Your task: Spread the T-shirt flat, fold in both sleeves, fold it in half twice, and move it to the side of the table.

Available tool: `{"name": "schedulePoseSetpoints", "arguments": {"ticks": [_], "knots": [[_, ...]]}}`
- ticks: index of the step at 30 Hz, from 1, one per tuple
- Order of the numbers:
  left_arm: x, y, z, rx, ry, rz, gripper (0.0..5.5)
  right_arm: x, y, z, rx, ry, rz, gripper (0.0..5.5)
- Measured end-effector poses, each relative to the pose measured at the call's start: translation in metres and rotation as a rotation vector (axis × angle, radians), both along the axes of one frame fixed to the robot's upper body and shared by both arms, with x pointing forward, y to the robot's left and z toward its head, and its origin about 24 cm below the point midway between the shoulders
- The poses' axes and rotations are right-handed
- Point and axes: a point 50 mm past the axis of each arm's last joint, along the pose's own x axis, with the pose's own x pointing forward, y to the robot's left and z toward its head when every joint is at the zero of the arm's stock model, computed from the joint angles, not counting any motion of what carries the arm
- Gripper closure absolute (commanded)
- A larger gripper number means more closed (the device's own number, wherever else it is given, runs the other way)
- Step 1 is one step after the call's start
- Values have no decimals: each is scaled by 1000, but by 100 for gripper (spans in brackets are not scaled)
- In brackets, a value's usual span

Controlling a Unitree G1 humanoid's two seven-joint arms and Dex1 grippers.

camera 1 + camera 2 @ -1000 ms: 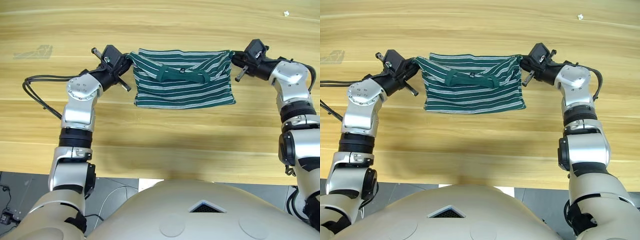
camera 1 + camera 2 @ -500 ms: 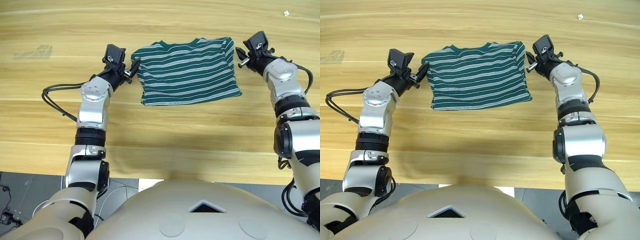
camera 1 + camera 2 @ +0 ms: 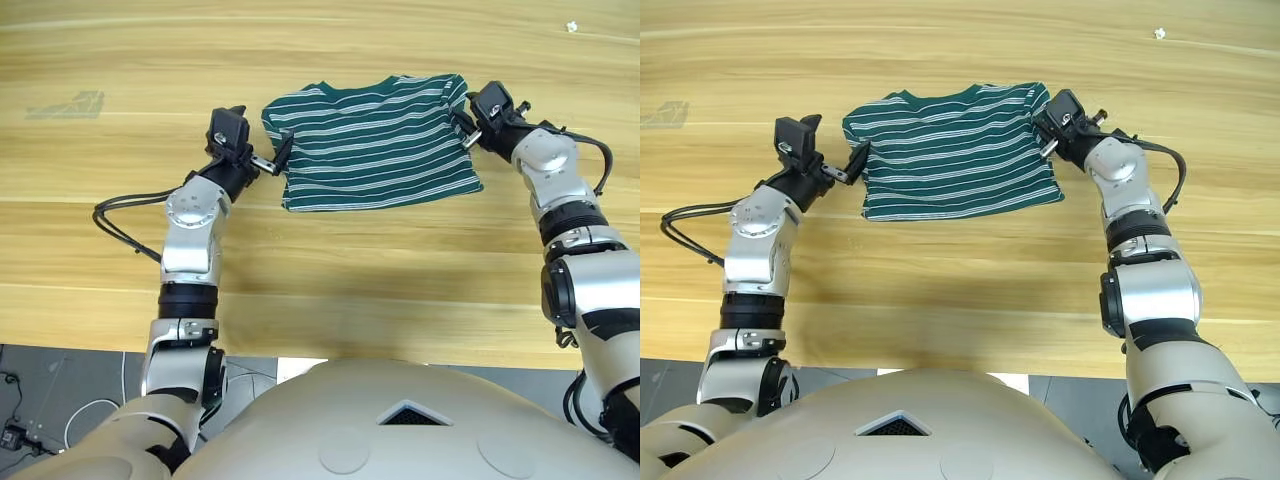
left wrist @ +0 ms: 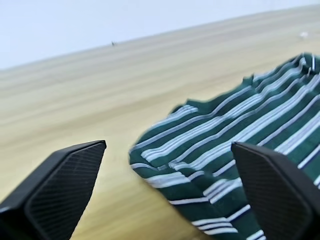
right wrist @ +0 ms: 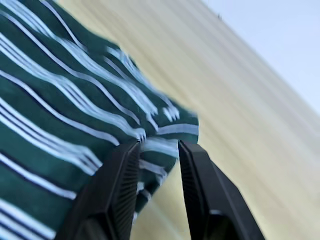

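Left eye view: the green striped T-shirt point(image 3: 375, 142) lies flat on the wooden surface point(image 3: 320, 260), sleeves tucked in, with the left gripper point(image 3: 275, 158) just beside its left edge and the right gripper point(image 3: 466, 130) at its right edge near the far corner. Left wrist view: the left gripper is spread wide, with the shirt's near corner lying ahead between its fingers. Right wrist view: the right gripper is narrowly parted over the shirt's striped edge, cloth showing in the gap
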Motion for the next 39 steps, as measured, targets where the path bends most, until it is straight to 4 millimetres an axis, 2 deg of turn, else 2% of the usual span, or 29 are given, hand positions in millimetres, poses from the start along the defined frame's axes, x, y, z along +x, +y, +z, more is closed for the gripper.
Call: {"name": "schedulePoseSetpoints", "arguments": {"ticks": [3, 8, 16, 19, 21, 23, 26, 28, 30, 34, 39], "knots": [[-7, 11, 17, 17, -76, 45, 87, -2, -5, 5, -50, -31, 39, 410], [-13, 8, 37, 28, -150, 48, 87, -17, -2, -13, -236, 40, 185, 410], [-32, 2, 32, 59, -104, 22, 87, -25, -5, -10, -420, 143, 380, 410], [-43, 7, 29, 89, -80, 29, 87, -34, -21, -3, -541, 170, 453, 410], [-48, 12, 33, 97, -89, 40, 87, -48, -39, 6, -673, 191, 529, 410], [-50, 12, 37, 103, -97, 38, 87, -69, -47, 14, -788, 213, 624, 410], [-55, 3, 43, 106, -126, 2, 87, -95, -29, 23, -872, 200, 779, 410], [-58, -4, 45, 111, -138, -27, 87, -121, -3, 24, -855, 187, 926, 410], [-64, -1, 46, 126, -134, -22, 87, -141, 17, 24, -802, 189, 1036, 410], [-70, 9, 46, 138, -120, 17, 87, -159, 33, 24, -728, 215, 1142, 410], [-72, 0, 45, 105, -121, -2, 87, -166, 55, 17, -620, 192, 1208, 410]]}}
